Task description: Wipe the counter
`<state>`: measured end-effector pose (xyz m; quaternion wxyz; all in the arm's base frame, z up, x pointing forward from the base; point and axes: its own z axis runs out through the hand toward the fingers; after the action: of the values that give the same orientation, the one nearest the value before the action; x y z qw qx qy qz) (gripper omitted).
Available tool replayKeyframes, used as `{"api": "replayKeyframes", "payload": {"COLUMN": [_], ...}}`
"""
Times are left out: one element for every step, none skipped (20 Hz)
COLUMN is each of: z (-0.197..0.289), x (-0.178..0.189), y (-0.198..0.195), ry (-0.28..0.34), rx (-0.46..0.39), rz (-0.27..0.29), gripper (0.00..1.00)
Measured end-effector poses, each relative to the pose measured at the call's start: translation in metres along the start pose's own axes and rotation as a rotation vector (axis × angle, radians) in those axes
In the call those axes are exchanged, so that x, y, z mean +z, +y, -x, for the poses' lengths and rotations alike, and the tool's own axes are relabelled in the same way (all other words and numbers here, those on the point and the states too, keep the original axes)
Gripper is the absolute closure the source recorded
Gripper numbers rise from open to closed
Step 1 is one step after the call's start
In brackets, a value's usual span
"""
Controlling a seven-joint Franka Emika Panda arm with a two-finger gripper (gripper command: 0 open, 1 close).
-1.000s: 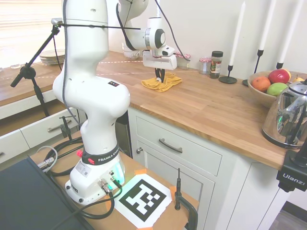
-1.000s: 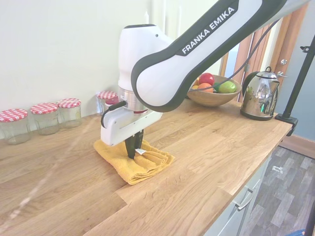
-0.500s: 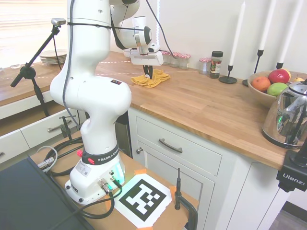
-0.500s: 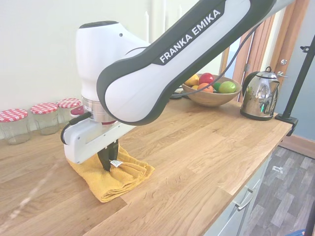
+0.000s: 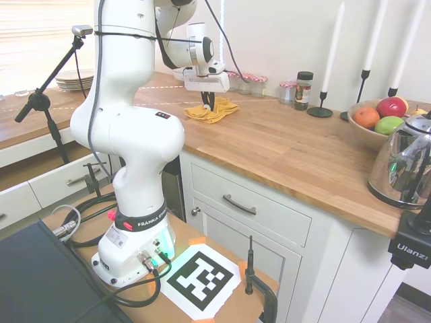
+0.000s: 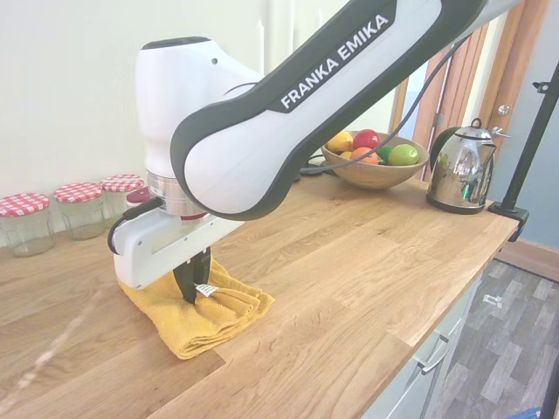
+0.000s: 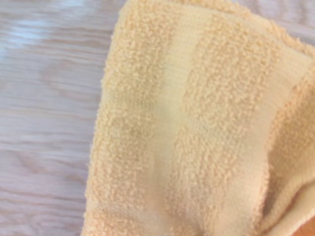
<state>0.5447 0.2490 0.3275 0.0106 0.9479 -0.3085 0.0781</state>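
A folded yellow towel [image 5: 217, 111] [image 6: 208, 315] lies flat on the warm-brown wooden counter [image 5: 289, 151] [image 6: 367, 262]. My gripper [image 5: 209, 104] [image 6: 193, 291] points straight down into the towel's middle, its dark fingers shut on the cloth and pressing it onto the wood. A small white label sticks out of the towel beside the fingers. Up close, the wrist view is filled with the towel's terry weave [image 7: 197, 123], and bare counter [image 7: 44, 123] shows along one side.
Red-checked lidded jars [image 6: 83, 208] [image 5: 256, 85] line the wall behind the towel. Further along stand a spice jar [image 5: 304, 90], black candle holders [image 5: 320, 108], a fruit bowl [image 5: 374, 124] [image 6: 377, 162] and a steel kettle [image 5: 406, 165] [image 6: 463, 170]. Stacked plates [image 5: 74, 81] sit at the far end.
Over the last second my gripper dragged the towel along the counter toward the jars, away from the kettle end. Since half a second ago nothing has moved.
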Motion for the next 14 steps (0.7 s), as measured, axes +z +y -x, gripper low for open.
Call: {"api": "replayKeyframes", "payload": {"z": [-0.0001, -0.0003, -0.0004, -0.0005, -0.0007, -0.0008, -0.0010, -0.0013, -0.0014, -0.0017, -0.0025, -0.0036, -0.0048, -0.0058], "x": [0.0000, 0.0000, 0.0000, 0.0000, 0.0000, 0.0000, 0.0001, 0.0003, 0.0004, 0.0005, 0.0007, 0.0010, 0.0011, 0.0010], "y": [0.0001, 0.0001, 0.0002, 0.0003, 0.0003, 0.0004, 0.0006, 0.0009, 0.0011, 0.0014, 0.0020, 0.0027, 0.0036, 0.0044], "ry": [-0.001, -0.001, -0.002, -0.002, -0.002, -0.002, -0.003, -0.003, -0.004, -0.004, -0.004, -0.004, -0.005, -0.005], "rx": [0.001, 0.002, 0.003, 0.003, 0.004, 0.004, 0.005, 0.005, 0.006, 0.006, 0.008, 0.010, 0.013, 0.015], "rz": [0.000, 0.000, 0.000, 0.000, 0.000, 0.000, 0.000, 0.001, 0.002, 0.004, 0.005, 0.006, 0.008, 0.010], "gripper": [0.00, 0.00, 0.00, 0.00, 0.00, 0.00, 0.00, 0.00, 0.00, 0.00, 0.00, 0.00, 0.00, 0.00]}}
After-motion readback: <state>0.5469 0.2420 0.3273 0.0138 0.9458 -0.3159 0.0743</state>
